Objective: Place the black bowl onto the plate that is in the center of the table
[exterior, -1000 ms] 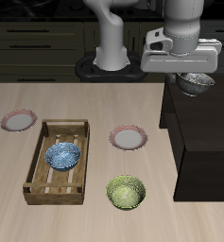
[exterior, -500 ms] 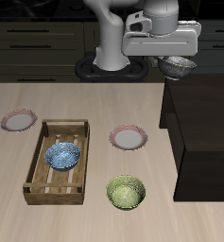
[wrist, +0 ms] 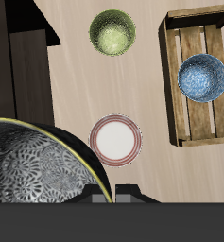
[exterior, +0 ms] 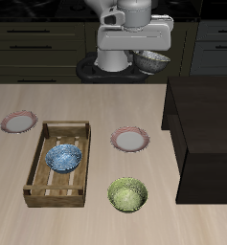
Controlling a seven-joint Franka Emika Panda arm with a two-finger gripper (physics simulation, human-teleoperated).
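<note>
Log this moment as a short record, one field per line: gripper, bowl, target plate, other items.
gripper: gripper high above the table, jaws shut on the black bowl's rim
black bowl: black bowl held in the air, tilted, not over the plate yet
target plate: plate in the table's centre, nothing on it
other plate: second pink plate beside the wooden tray, nothing on it
tray: wooden tray holding the blue bowl
loose bowl: yellow-green bowl nearer the table's front edge
cabinet: dark cabinet, top bare

- The black bowl (wrist: 38, 165) is very close, with a silvery pattern inside.
- The plate (wrist: 115, 139) with the pink rim lies on the table (wrist: 76, 90).
- 1 yellow-green bowl (wrist: 113, 33) sits farther off.
- 1 blue bowl (wrist: 203, 77) sits in a wooden crate (wrist: 173, 90).
</note>
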